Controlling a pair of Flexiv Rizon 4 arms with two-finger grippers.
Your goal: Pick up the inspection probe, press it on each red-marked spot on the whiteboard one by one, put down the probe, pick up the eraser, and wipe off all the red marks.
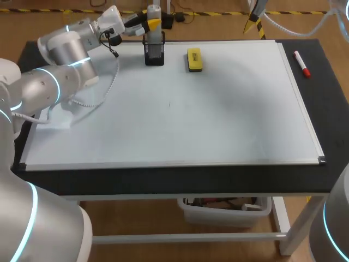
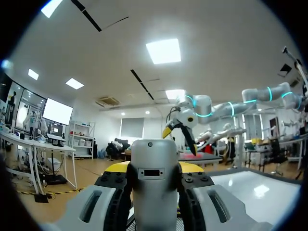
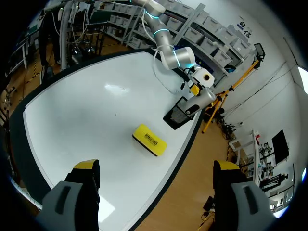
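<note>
Silver-grey cylindrical probe point(image 2: 154, 173), upright in its black holder point(image 1: 154, 54), sits clamped between the fingers of the left gripper point(image 1: 151, 25). Extraction judged straight upward. Right gripper point(image 3: 155, 175) hangs wide open, well apart.

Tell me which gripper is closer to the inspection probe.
Left. The left gripper is at the probe in its holder; the right gripper hangs apart above the whiteboard, the eraser lying between them.

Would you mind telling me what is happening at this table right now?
The left pincer grips the inspection probe, which stands in its black holder at the far edge of the whiteboard. The right pincer hangs open above the board. The yellow eraser lies untouched; I see no red marks.
</note>
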